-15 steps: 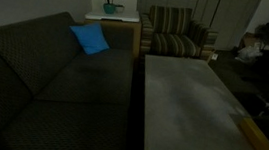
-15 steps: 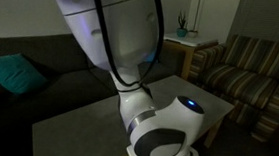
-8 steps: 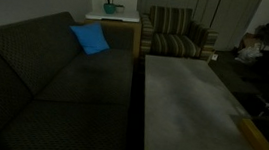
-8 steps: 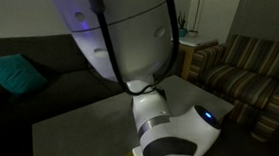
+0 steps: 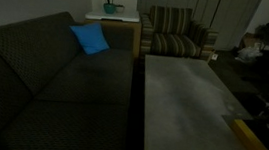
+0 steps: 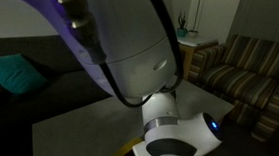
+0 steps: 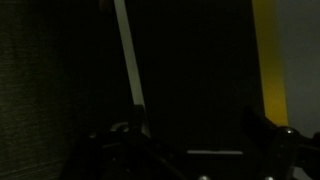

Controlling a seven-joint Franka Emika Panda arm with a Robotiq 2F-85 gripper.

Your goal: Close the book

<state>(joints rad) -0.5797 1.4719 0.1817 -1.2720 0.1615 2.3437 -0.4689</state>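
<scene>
The book is mostly hidden. Only its black cover with a yellow edge shows at the side of the grey table [image 6: 75, 128], and I cannot tell whether it is open. My arm [image 6: 131, 57] fills an exterior view, its wrist with a blue light [image 6: 212, 122] low over the table's near end. The wrist view is very dark. The gripper [image 7: 190, 150] shows as two dark fingers wide apart with nothing between them, over a dark surface with a pale line [image 7: 126, 50] and a yellow strip [image 7: 265, 50].
A dark sofa [image 5: 44, 76] with a blue cushion [image 5: 89, 38] runs along the long table [image 5: 187, 101]. A striped armchair [image 5: 174, 34] and a side table with a plant [image 5: 109, 12] stand beyond. A yellow edge [image 5: 263, 147] lies at the table's near corner.
My arm has swung across the exterior view; the wrist joint with the blue light has moved right and lower over the table. The sofa, cushion and table have not moved.
</scene>
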